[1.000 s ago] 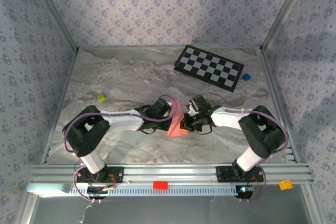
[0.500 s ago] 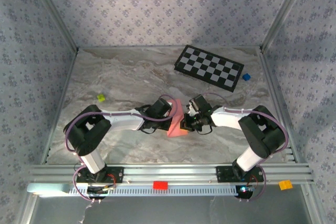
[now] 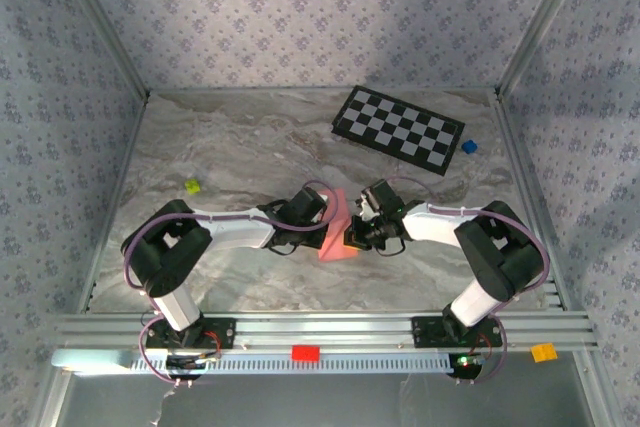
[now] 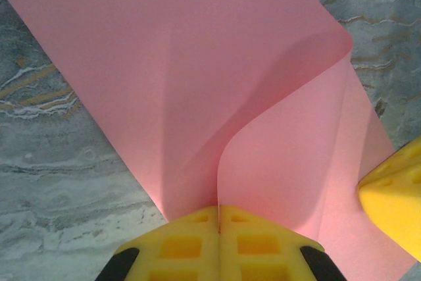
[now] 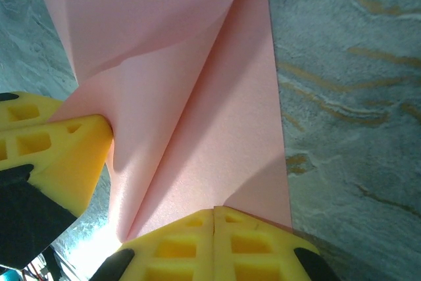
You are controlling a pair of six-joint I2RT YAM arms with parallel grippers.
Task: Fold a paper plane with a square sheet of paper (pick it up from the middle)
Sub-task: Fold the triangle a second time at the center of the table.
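While the left hand (image 4: pixel 219 214) pinches the plain pink sheet (image 4: pixel 197 64), the right hand (image 5: pixel 214 214) clamps its other edge.

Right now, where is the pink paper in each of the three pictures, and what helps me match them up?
Top external: the pink paper sits just below the picture's centre.
Left wrist: pink paper spreads across the middle and top, curling up from the left fingers at the bottom edge.
Right wrist: pink paper runs from top left down to the right fingers.
Shared landmark: the grey marbled table.
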